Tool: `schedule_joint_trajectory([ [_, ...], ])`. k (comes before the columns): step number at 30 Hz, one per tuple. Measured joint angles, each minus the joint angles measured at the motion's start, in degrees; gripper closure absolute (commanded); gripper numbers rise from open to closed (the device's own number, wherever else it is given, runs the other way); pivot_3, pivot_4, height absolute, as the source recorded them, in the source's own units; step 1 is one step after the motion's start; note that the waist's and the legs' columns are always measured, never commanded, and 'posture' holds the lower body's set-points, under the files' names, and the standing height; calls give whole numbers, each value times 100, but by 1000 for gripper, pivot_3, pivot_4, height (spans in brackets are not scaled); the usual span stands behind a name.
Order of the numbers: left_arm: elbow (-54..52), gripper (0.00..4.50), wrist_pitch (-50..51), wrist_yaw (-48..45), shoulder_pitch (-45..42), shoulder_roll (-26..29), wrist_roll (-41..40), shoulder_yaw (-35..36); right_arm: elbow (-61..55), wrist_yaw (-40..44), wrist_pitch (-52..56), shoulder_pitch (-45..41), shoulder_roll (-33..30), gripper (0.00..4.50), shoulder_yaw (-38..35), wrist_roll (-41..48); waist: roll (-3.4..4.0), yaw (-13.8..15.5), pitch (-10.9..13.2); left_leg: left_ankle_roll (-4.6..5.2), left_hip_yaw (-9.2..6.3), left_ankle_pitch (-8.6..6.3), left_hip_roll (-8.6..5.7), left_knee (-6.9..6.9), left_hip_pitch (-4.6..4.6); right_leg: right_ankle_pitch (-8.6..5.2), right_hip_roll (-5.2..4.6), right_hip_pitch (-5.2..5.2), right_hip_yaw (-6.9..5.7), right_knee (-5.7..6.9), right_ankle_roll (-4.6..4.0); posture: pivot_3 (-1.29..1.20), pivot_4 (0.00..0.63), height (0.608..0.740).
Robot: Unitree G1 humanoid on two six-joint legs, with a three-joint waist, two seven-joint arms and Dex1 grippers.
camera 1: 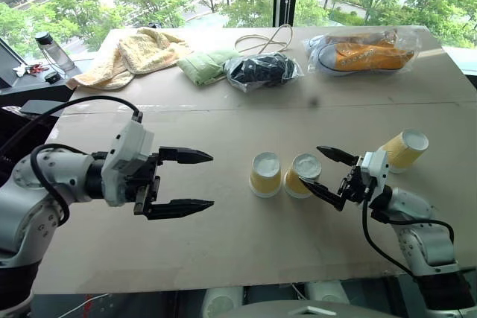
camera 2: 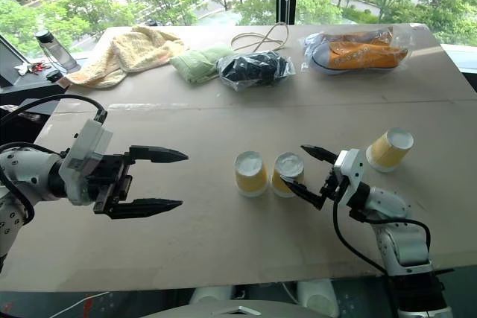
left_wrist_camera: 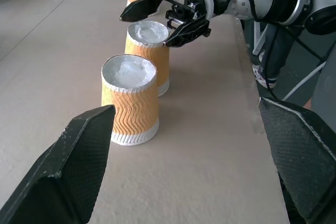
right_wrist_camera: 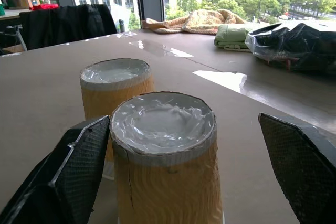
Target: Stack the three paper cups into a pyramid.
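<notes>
Two cups stand upside down and side by side mid-counter, the left cup [camera 1: 266, 174] and the right cup [camera 1: 302, 176] nearly touching, forming what looks like the pyramid's base. The third cup [camera 1: 403, 149] stands upside down well to the right. The right gripper [camera 1: 333, 172] sits with jaws spread around the right cup, not squeezing it, and is plainly nearer the third cup. The left gripper [camera 1: 186, 180] hovers left of the pair, jaws wide and empty.
</notes>
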Motion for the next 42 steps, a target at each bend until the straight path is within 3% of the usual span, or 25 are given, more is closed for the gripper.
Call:
schedule_joint_trajectory([
  [6, 302, 0, -24, -131, -632, -33, 24, -344, -501, -166, 42, 917, -173, 43, -989, 696, -1, 32, 0, 0, -1, 0, -2, 4, 2, 0, 0, 7, 0, 3, 1, 0, 150, 740],
  [8, 413, 0, -15, -146, -944, -128, 20, -519, -501, -382, -9, 947, -212, 43, -1561, 843, -1, 12, 0, 1, 5, 0, -5, 7, 16, 0, 1, 21, 7, 2, 1, 0, 150, 740],
  [14, 696, 0, 145, -74, -1945, -610, -7, -1081, -305, -1239, -282, 641, -168, 43, -2383, 603, -2, -18, -1, -1, -1, 1, -9, 9, 17, 0, 18, 22, 9, 6, 1, 0, 150, 740],
  [23, 978, 0, 524, 492, -2780, -1090, 220, -1586, 117, -2060, -79, 624, -9, 43, -2405, 119, -1, -27, -1, -2, 2, 1, -1, 9, 15, 0, 31, 16, 20, 6, 1, 0, 150, 740],
  [42, 846, 0, 471, 772, -2592, -1153, 528, -1614, 1057, -2328, 415, 4, -4, 43, -2198, 59, 0, -28, -1, -3, 4, 2, 0, 11, 16, 0, 33, 15, 25, 6, 1, 0, 150, 740],
])
